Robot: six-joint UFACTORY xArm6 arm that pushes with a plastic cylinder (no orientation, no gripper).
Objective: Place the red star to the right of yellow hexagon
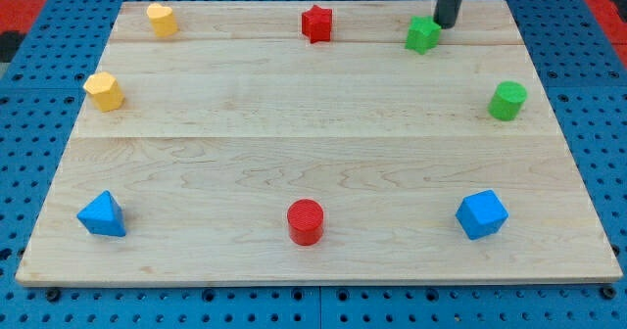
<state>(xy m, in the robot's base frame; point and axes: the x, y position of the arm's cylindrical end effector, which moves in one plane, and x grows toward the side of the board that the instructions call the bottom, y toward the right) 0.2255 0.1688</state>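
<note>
The board (323, 123) is pale, smooth, matt wood with visible grain and plank seams. The red star (316, 23) and yellow hexagon (104, 91) look matt-painted. The base (29, 74) beneath is blue perforated panel.

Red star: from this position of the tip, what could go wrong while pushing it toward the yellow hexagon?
1. My tip stands right beside the green star, so a move toward the view's left may drag that block along.
2. The red star lies near the board's top edge; a slanted push could slide it off.
3. Two yellow blocks look alike, one at the top and one lower left; the wrong one may be chosen.
</note>
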